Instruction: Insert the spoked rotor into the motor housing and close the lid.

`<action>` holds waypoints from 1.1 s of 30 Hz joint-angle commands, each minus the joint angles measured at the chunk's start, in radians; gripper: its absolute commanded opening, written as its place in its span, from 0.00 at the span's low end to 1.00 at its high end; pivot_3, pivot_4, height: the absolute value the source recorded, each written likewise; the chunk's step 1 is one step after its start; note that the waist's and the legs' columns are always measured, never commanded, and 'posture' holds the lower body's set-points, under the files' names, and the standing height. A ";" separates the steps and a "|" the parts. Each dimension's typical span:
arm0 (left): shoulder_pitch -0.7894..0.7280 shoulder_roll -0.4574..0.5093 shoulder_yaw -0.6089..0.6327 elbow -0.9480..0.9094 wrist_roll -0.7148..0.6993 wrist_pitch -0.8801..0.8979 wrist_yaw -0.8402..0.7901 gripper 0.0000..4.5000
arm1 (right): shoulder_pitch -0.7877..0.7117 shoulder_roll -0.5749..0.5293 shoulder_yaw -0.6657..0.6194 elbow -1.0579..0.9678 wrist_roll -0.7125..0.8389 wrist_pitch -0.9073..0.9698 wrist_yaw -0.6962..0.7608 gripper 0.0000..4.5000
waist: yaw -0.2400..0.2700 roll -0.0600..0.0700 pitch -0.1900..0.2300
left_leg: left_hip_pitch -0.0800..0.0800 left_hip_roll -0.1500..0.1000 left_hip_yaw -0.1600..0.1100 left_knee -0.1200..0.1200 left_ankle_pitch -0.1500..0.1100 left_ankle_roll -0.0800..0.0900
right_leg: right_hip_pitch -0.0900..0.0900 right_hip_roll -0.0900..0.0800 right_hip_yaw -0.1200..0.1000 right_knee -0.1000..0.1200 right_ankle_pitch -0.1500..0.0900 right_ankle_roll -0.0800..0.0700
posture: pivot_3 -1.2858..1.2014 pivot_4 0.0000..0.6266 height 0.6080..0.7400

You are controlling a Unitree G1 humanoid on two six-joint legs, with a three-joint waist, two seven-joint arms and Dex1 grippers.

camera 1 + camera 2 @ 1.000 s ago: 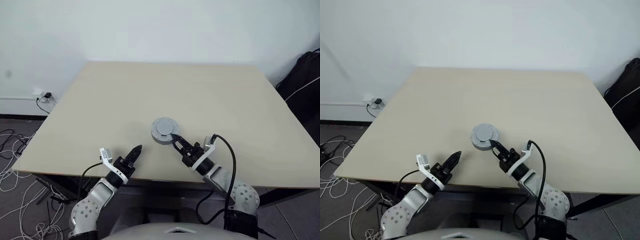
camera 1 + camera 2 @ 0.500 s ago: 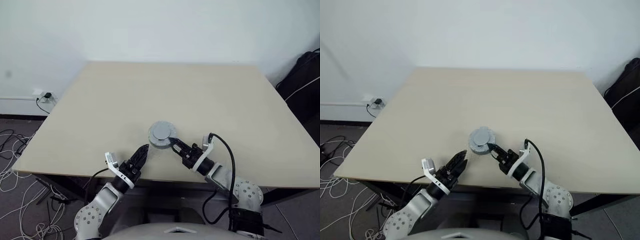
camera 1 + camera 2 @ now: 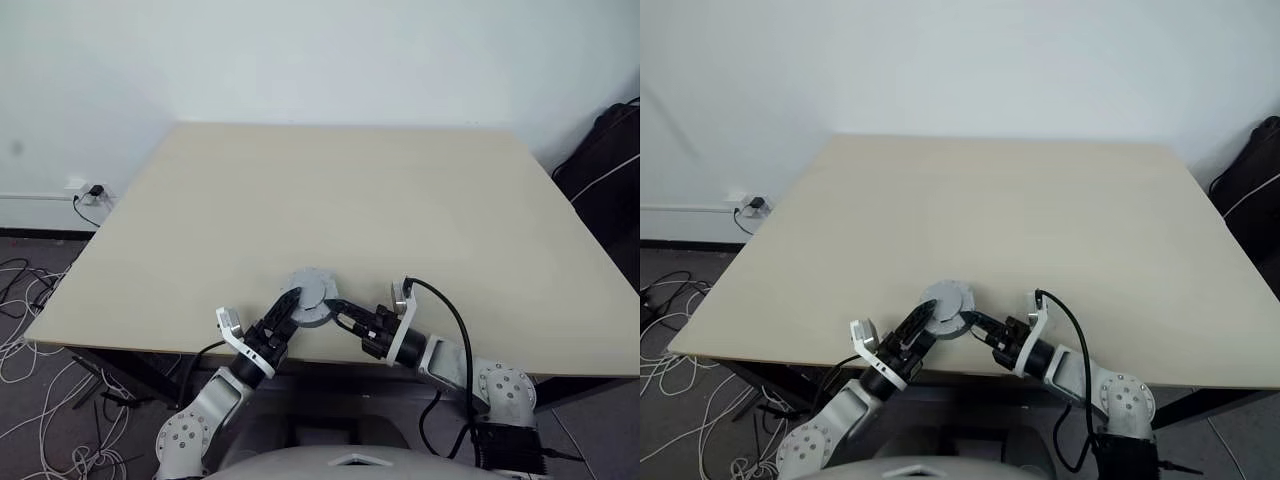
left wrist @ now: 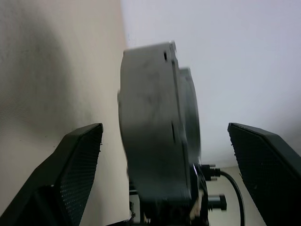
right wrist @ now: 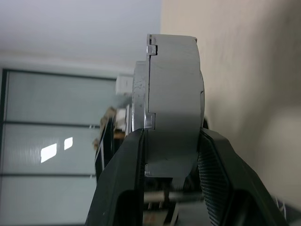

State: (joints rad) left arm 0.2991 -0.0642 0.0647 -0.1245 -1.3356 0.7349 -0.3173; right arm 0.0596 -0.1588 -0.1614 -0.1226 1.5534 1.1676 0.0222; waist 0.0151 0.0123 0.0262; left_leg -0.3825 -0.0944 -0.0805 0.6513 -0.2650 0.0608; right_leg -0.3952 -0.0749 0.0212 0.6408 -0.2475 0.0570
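The closed motor housing (image 3: 312,298), its lid (image 3: 949,300) seated on top, is held in the air near the table's (image 3: 330,190) front edge. The right gripper (image 5: 169,165) pinches its rim, probably to steady it, while the left gripper (image 4: 164,188) brackets it with jaws spread wide, ready to close in.

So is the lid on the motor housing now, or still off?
On. The lid sits flush against the motor housing, clamped between the right gripper's fingers. Whether it is fully seated, cannot tell.
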 commanded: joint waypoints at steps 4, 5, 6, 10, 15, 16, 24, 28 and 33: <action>-0.016 -0.074 -0.024 -0.013 -0.020 -0.009 -0.006 1.00 | -0.011 -0.026 0.032 -0.061 0.109 -0.010 0.016 0.28 | 0.001 -0.001 0.000 | 0.000 0.000 0.000 0.001 -0.001 -0.001 | 0.001 0.000 0.000 0.000 -0.001 -0.001 | 0.52 0.00 1.00; -0.016 -0.072 -0.026 -0.012 -0.019 -0.007 -0.008 1.00 | -0.011 -0.030 0.037 -0.061 0.113 -0.014 0.015 0.28 | 0.001 -0.001 0.000 | 0.000 0.000 0.000 0.001 -0.001 0.000 | 0.001 0.000 0.000 0.000 -0.001 -0.001 | 0.52 0.00 1.00; -0.018 -0.069 -0.030 -0.011 -0.018 -0.004 -0.010 1.00 | -0.010 -0.031 0.044 -0.062 0.115 -0.018 0.014 0.28 | 0.001 -0.001 0.000 | 0.000 0.000 0.000 0.001 -0.001 0.000 | 0.001 0.000 0.000 0.000 -0.001 -0.001 | 0.52 0.00 1.00; -0.020 -0.066 -0.037 -0.006 -0.017 -0.003 -0.010 0.96 | -0.008 -0.037 0.060 -0.064 0.120 -0.027 0.013 0.28 | 0.001 -0.001 0.000 | 0.000 0.000 0.000 0.001 -0.001 0.000 | 0.001 0.000 0.000 0.000 -0.001 -0.001 | 0.52 0.00 1.00; -0.019 -0.068 -0.040 -0.003 -0.021 -0.007 -0.012 0.65 | -0.002 -0.051 0.067 -0.068 0.125 -0.040 0.010 0.28 | 0.003 -0.001 0.001 | 0.000 0.000 0.000 0.002 0.000 0.000 | 0.001 0.000 0.000 0.000 0.000 -0.001 | 0.52 0.00 1.00; -0.018 -0.067 -0.041 -0.003 -0.021 -0.007 -0.012 0.58 | -0.001 -0.054 0.069 -0.069 0.125 -0.044 0.009 0.28 | 0.003 -0.001 0.001 | 0.000 0.000 0.000 0.002 0.000 0.000 | 0.001 0.000 0.000 0.000 0.000 -0.001 | 0.52 0.00 1.00; -0.011 -0.059 -0.047 -0.007 -0.030 -0.017 -0.008 0.49 | -0.001 -0.050 0.067 -0.077 0.025 -0.118 0.008 0.28 | 0.004 -0.002 0.001 | 0.000 0.000 0.000 0.002 -0.001 0.000 | 0.001 0.000 0.000 0.000 0.000 -0.001 | 0.52 0.00 1.00; -0.010 -0.056 -0.050 -0.009 -0.031 -0.026 -0.005 0.49 | 0.000 -0.044 0.069 -0.084 -0.025 -0.138 0.017 0.35 | 0.004 -0.003 0.001 | 0.000 0.000 0.000 0.002 -0.001 0.000 | 0.001 0.000 0.000 0.000 0.000 0.000 | 0.52 0.00 1.00; -0.019 -0.058 -0.040 -0.008 -0.013 -0.045 0.006 0.47 | 0.002 -0.048 0.065 -0.085 -0.060 -0.148 0.015 0.71 | 0.005 -0.004 0.002 | 0.000 0.000 0.000 0.002 -0.001 0.000 | 0.002 0.000 0.000 0.000 0.001 0.002 | 0.52 0.00 1.00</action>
State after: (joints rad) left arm 0.3011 -0.0628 0.0284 -0.0997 -1.3423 0.7037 -0.3015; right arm 0.0751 -0.2062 -0.0856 -0.1691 1.4983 1.0332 0.0366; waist 0.0205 0.0083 0.0286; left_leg -0.3823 -0.0945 -0.0804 0.6536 -0.2661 0.0605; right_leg -0.3937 -0.0746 0.0209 0.6406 -0.2463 0.0592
